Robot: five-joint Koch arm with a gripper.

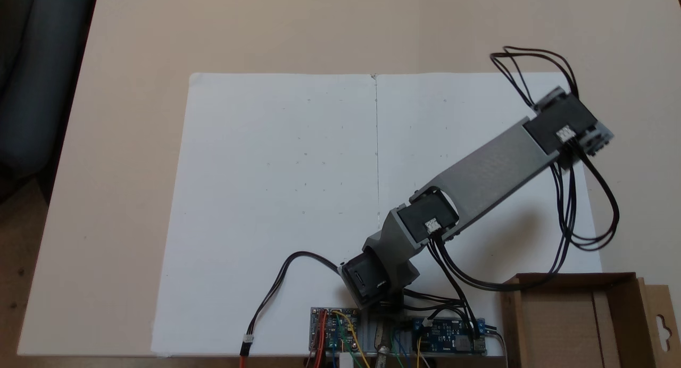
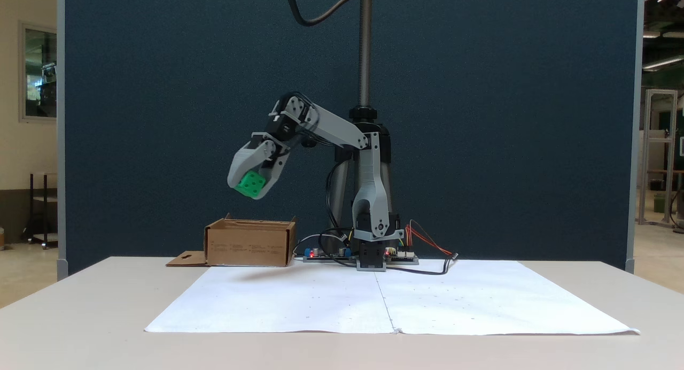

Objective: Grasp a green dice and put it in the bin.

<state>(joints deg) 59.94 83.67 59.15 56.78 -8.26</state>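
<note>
The green dice [image 2: 250, 184] hangs in the air, pinched between the grey fingers of my gripper [image 2: 250, 187], which is shut on it. It hovers well away from the bin [image 2: 249, 244], a brown cardboard box with low walls that stands on the table beside the arm's base. From above, the bin [image 1: 564, 325] lies at the lower right with its hang-hole flap [image 1: 662, 325] folded out. There the arm [image 1: 489, 171] reaches up and right, and its upper link hides the gripper and the dice.
White paper sheets [image 1: 276, 208] cover the middle of the beige table. Circuit boards [image 1: 335, 328] and loose black cables [image 1: 585, 208] sit around the arm's base, next to the bin. A dark partition [image 2: 481, 118] stands behind the table.
</note>
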